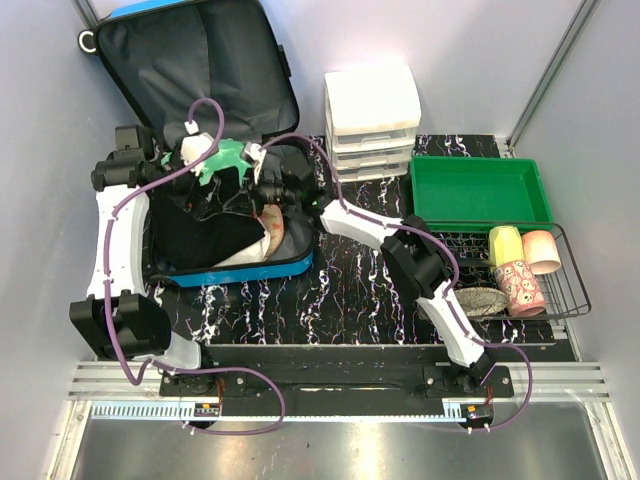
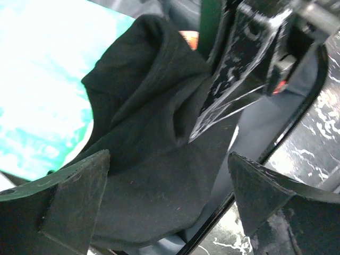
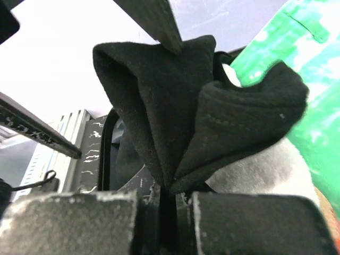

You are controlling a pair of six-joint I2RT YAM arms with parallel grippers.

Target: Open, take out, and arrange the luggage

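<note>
the luggage is laid open at the left rear of the counter, its lid tipped back. a black cloth is pinched in the clenched right gripper over the open case. the left gripper is spread wide, grasping nothing, with the cloth seen between its fingers.

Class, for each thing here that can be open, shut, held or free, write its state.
Small bright blue hard-shell suitcase: open, lid swung back.
Black cloth garment: pinched in the right gripper's jaws.
Right gripper: jaws shut on the black cloth garment.
Left gripper: jaws open, cloth between them but not gripped.
White three-drawer plastic organiser: drawers shut.
</note>
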